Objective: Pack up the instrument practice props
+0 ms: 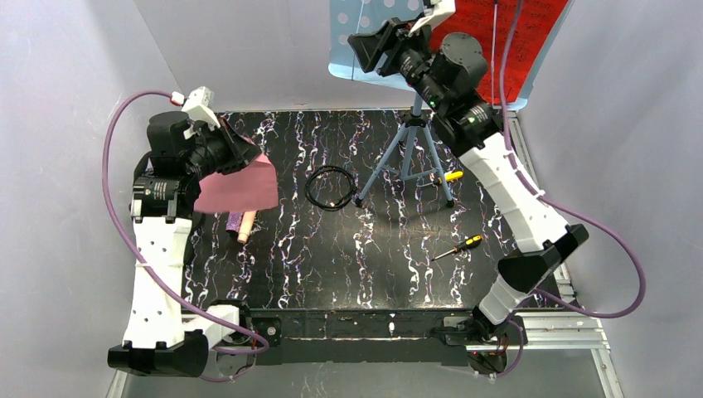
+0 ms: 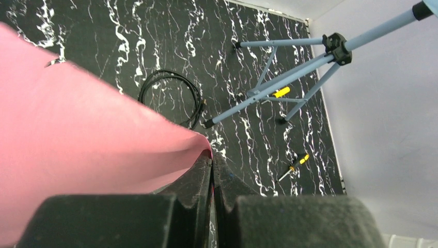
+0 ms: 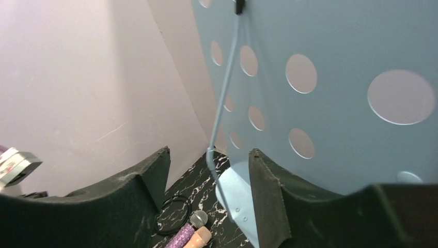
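Observation:
A pink sheet-music page (image 2: 77,144) hangs from my left gripper (image 2: 213,155), which is shut on its edge. From above, the page (image 1: 240,189) is held over the table's left side by the left gripper (image 1: 247,156). Just below it lie a purple glitter microphone (image 1: 235,221) and a cream microphone (image 1: 246,227), side by side. A red page (image 1: 539,41) rests on the light blue music stand (image 1: 414,141) at the back. My right gripper (image 3: 209,155) is open, raised next to the stand's perforated desk (image 3: 335,103), nothing between its fingers. Both microphones (image 3: 188,230) show far below it.
A coiled black cable (image 1: 332,186) lies mid-table, left of the stand's tripod legs (image 2: 289,77). One yellow-handled screwdriver (image 1: 452,176) lies under the tripod and another (image 1: 464,245) nearer the right front. Pale walls close in the left, back and right.

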`<state>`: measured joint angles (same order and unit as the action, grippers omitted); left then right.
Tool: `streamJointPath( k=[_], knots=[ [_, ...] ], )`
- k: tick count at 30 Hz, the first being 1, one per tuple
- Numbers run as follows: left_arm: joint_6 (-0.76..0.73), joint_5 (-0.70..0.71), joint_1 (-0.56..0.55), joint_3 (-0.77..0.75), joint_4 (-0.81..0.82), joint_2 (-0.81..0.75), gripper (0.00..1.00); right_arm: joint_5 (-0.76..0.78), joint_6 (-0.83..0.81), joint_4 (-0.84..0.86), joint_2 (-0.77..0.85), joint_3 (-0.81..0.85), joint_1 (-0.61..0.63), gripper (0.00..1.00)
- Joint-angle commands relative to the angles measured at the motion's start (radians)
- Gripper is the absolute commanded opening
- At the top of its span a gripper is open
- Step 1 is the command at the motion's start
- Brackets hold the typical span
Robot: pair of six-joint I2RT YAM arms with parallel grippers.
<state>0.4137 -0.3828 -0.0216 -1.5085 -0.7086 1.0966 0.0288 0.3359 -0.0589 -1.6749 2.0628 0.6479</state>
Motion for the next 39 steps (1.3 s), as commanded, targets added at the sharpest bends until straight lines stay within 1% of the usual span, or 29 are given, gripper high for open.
streamJointPath(
  k=[1, 8, 14, 19, 22, 25, 27, 30, 33, 37, 39],
  knots=[
    [0.010, -0.059, 0.003, 0.029, -0.055, -0.039, 0.00, -0.066, -0.033, 0.031, 0.112, -0.025, -0.004, 0.69],
    [0.041, -0.132, 0.002, 0.048, -0.040, -0.006, 0.00, -0.138, -0.100, -0.012, 0.247, -0.126, -0.004, 0.86],
    [0.088, -0.201, -0.007, 0.001, 0.035, 0.106, 0.00, -0.130, -0.192, -0.031, 0.414, -0.295, -0.004, 0.98],
    [0.173, -0.259, -0.020, -0.051, 0.167, 0.227, 0.00, -0.086, -0.248, -0.083, 0.527, -0.395, -0.004, 0.99],
    [0.202, -0.266, -0.043, -0.105, 0.246, 0.313, 0.00, -0.051, -0.279, -0.129, 0.570, -0.420, -0.003, 0.99],
    [0.222, -0.285, -0.062, -0.191, 0.290, 0.403, 0.00, -0.033, -0.301, -0.166, 0.612, -0.443, -0.004, 0.99],
    [0.239, -0.304, -0.073, -0.247, 0.324, 0.453, 0.00, 0.009, -0.315, -0.189, 0.635, -0.455, -0.003, 0.99],
    [0.248, -0.303, -0.082, -0.278, 0.358, 0.486, 0.00, 0.031, -0.334, -0.226, 0.665, -0.467, -0.004, 0.99],
    [0.255, -0.294, -0.082, -0.200, 0.417, 0.445, 0.00, 0.038, -0.334, -0.255, 0.689, -0.481, -0.004, 0.99],
    [0.319, -0.311, -0.082, 0.071, 0.570, 0.342, 0.00, 0.053, -0.364, -0.281, 0.715, -0.517, -0.004, 0.99],
    [0.328, -0.310, -0.082, 0.193, 0.615, 0.293, 0.00, 0.053, -0.368, -0.299, 0.719, -0.531, -0.004, 0.99]
  ],
)
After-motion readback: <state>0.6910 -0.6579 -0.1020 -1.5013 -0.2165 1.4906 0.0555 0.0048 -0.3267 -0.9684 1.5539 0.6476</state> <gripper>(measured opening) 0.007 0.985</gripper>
